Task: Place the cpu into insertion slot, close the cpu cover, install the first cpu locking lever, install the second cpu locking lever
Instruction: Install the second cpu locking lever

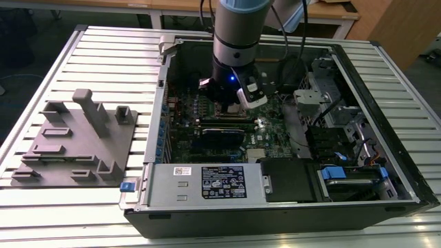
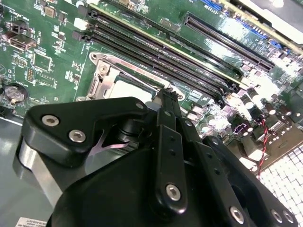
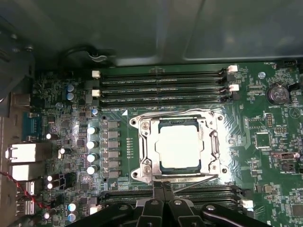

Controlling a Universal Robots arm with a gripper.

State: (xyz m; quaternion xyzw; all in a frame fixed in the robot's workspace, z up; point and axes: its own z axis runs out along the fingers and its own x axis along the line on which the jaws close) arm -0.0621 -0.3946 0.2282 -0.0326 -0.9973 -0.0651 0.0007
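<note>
The cpu (image 3: 179, 146) lies flat in the insertion slot (image 3: 135, 174), its pale metal top showing through the window of the cpu cover (image 3: 147, 146), which is folded down over it. One thin locking lever (image 3: 165, 112) runs along the socket edge beside the memory slots. The other lever (image 3: 194, 181) slants along the opposite edge, right by my fingertips. My gripper (image 3: 162, 187) is shut, its tips together at that edge of the socket. In the second wrist view the gripper (image 2: 168, 97) points down at the socket's rim beside the cpu (image 2: 130, 90). In the exterior view the gripper (image 1: 233, 107) is low inside the case.
Long black memory slots (image 3: 161, 87) flank the socket on two sides. The open computer case (image 1: 386, 129) walls in the motherboard, with a power supply (image 1: 206, 181) at the front and drive bays and cables on the exterior view's right. A grey fixture plate (image 1: 76, 139) lies on the exterior view's left.
</note>
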